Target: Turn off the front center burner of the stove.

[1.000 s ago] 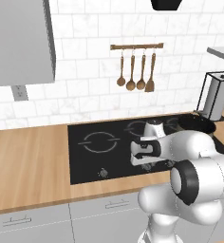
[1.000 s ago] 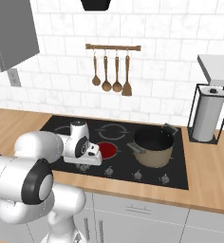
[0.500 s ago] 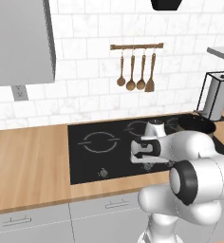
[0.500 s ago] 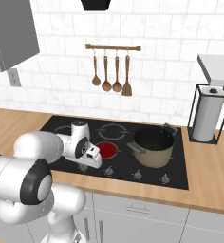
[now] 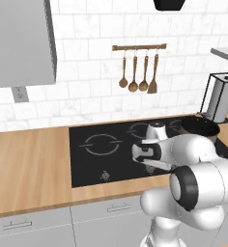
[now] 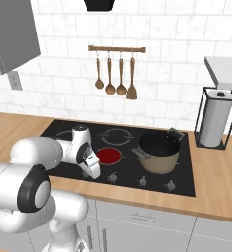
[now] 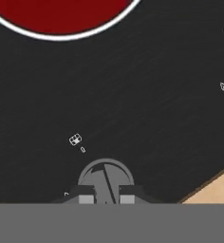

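Still lit: the front center burner (image 6: pixel 109 155) glows solid red mid-front on the stove (image 6: pixel 182 184), with a dark pot (image 6: pixel 159 150) just right of it. Pincer (image 7: pixel 106 193) sits low over the knob row at the glass's front edge, fingertips (image 7: pixel 86 194) set close on either side of a round grey knob (image 7: pixel 106 178); whether they actually bite it I cannot tell. Wooden bench (image 7: pixel 217 189) edge shows just beyond.

Judgement: step in hand is the knob turn. Do it well by seating both tips squarely on the knob first, then rotating about its centre, no sideways drag. Red disc fading is the check.
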Controlling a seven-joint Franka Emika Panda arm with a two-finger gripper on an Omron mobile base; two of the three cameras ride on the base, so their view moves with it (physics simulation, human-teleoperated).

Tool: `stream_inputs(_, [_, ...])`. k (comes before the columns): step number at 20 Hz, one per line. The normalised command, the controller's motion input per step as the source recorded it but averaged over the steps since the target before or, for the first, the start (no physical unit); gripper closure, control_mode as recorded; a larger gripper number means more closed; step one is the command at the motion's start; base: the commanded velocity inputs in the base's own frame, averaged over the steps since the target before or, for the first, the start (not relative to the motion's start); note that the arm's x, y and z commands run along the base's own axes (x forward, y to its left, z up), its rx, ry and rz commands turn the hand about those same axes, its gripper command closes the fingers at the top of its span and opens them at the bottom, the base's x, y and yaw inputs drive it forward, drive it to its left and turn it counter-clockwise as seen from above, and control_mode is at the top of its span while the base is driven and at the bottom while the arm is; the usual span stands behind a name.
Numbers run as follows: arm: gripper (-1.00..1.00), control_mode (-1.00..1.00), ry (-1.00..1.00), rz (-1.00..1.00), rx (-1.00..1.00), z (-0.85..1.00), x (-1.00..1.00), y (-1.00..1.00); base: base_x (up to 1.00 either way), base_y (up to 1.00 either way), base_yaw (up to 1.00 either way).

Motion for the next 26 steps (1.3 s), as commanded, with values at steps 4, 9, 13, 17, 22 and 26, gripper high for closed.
stream_inputs(4, [1.0,-1.0,0.0,-0.61,0.0,0.0,0.02,0.0,0.0,0.0,0.0])
stream_inputs(9, [1.0,-1.0,0.0,-0.67,0.0,0.0,0.0,0.0,0.0,0.0,0.0])
stream_inputs(13, [1.0,-1.0,0.0,-0.67,0.0,0.0,0.0,0.0,0.0,0.0,0.0])
stream_inputs(17, [1.0,-1.0,0.0,-0.7,0.0,0.0,0.0,0.0,0.0,0.0,0.0])
stream_inputs(22, [1.0,-1.0,0.0,-0.72,0.0,0.0,0.0,0.0,0.0,0.0,0.0])
stream_inputs(26, [1.0,-1.0,0.0,-0.73,0.0,0.0,0.01,0.0,0.0,0.0,0.0])
